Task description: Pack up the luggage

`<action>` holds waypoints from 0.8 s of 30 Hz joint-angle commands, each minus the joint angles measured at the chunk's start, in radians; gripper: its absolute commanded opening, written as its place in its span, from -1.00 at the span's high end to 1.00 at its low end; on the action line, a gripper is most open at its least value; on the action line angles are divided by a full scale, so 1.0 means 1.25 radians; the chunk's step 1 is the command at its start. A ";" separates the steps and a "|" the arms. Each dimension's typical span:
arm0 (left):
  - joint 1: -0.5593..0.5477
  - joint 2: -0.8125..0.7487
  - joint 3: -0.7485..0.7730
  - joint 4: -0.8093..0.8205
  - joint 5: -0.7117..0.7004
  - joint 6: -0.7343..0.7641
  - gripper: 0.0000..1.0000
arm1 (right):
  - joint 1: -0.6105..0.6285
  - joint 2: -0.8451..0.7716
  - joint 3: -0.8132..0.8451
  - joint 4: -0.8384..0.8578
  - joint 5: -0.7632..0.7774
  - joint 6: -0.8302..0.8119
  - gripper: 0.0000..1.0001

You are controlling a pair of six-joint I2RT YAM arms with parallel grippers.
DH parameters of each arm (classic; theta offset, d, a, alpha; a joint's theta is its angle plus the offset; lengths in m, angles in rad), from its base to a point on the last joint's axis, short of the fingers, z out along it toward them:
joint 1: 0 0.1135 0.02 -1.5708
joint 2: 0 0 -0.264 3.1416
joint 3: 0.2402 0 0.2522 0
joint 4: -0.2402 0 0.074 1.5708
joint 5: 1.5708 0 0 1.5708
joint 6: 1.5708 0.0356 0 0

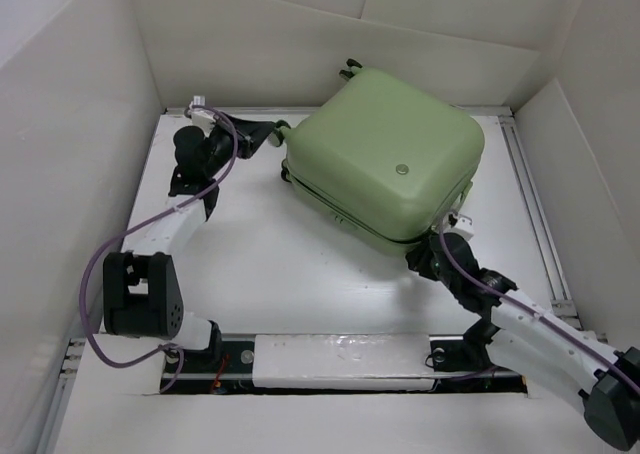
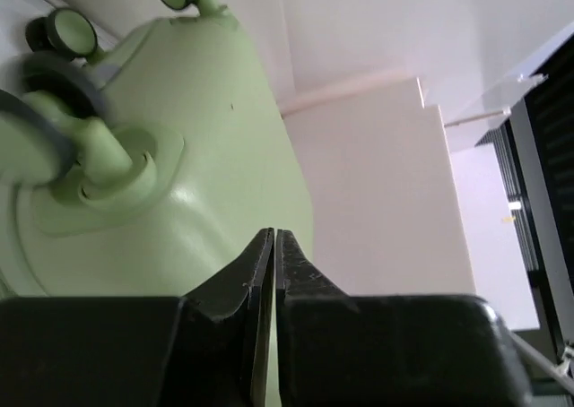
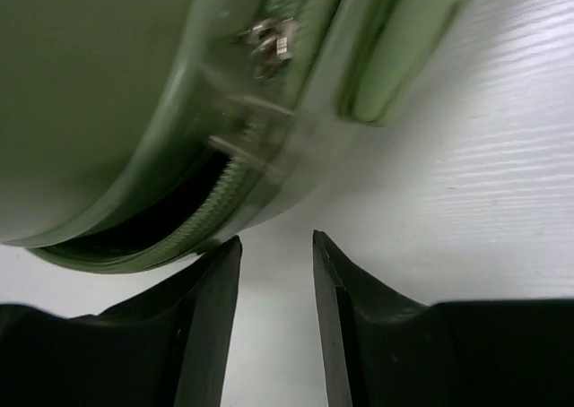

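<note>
Two end effectors flank the luggage [image 1: 385, 154], lying far right on the surface [image 1: 260, 264] with open room to its left. The left end effector [image 2: 273, 237], fingers together, sits by the wheeled corner; the right end effector [image 3: 276, 241], slightly apart, faces the near edge's part-open zipper [image 3: 206, 210].

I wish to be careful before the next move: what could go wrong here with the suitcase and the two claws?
1. The zipper gapes beside the open right claw; it might snag the teeth or miss the small pull.
2. The shut left claw is at the wheel end of the luggage; a push there could slide or turn it.
</note>
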 commanded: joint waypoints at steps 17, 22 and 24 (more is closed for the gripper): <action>0.000 -0.058 -0.063 -0.092 -0.042 0.176 0.05 | 0.000 -0.315 0.119 -0.224 0.059 -0.003 -0.31; 0.000 -0.107 -0.108 -0.092 -0.050 0.183 -0.06 | 0.000 -0.318 0.136 -0.183 0.123 -0.037 -0.28; -0.020 -0.149 -0.127 -0.109 -0.078 0.212 0.01 | -0.022 -0.259 0.147 -0.153 0.123 -0.093 -0.02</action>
